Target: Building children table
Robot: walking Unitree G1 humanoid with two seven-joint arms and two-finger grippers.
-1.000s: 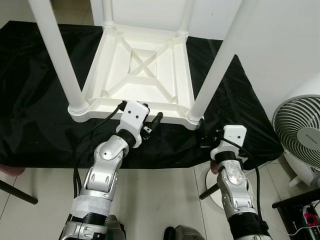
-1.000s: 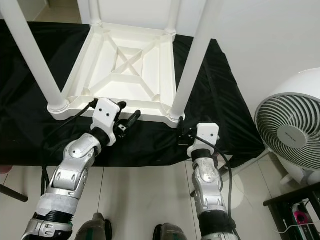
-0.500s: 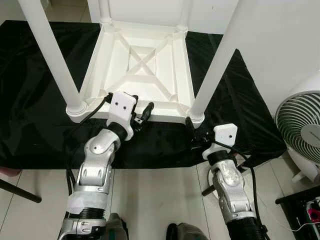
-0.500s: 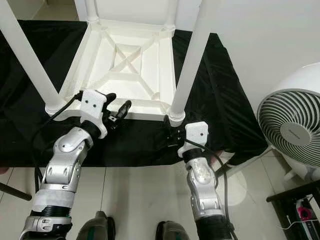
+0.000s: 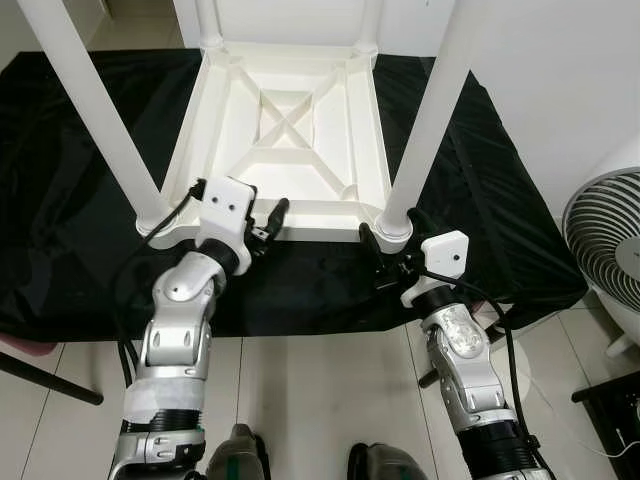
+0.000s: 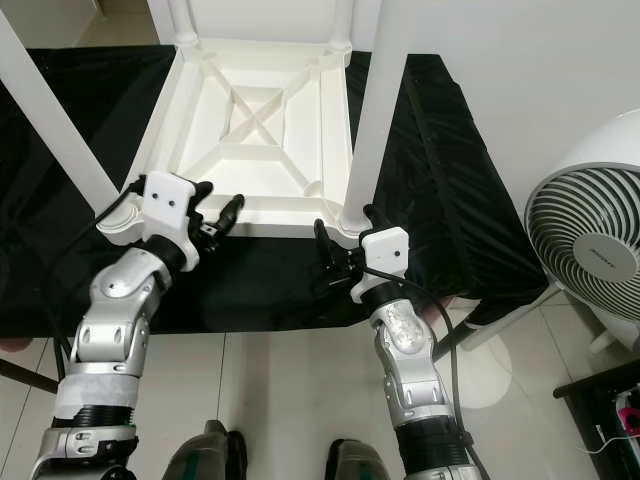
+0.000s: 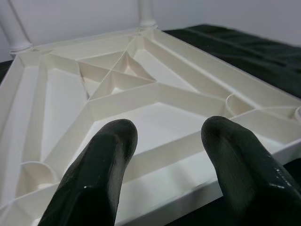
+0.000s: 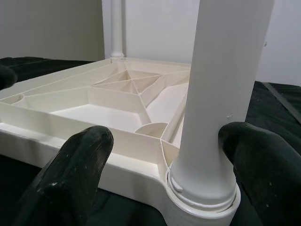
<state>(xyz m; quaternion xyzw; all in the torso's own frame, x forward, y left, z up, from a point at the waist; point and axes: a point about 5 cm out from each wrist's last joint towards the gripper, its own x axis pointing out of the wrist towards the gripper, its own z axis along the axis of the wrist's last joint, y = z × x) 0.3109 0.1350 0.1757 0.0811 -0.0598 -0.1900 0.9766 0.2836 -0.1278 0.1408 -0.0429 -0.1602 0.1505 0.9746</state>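
Observation:
A white children's table lies upside down on a black cloth, its legs pointing up. My left gripper is open at the table's front rim, left of the middle; the left wrist view looks between its fingers onto the ribbed underside. My right gripper is open at the base of the front right leg. In the right wrist view its fingers stand on either side of that leg without pressing it. The front left leg rises at the left.
A white round fan stands on the floor to the right of the cloth-covered surface. A white wall runs behind and to the right. A dark bar crosses the tiled floor at the lower left. My feet show below.
The view has shifted. My right gripper has moved forward and up to the front right leg's base, now straddling it. My left gripper has moved leftward along the front rim.

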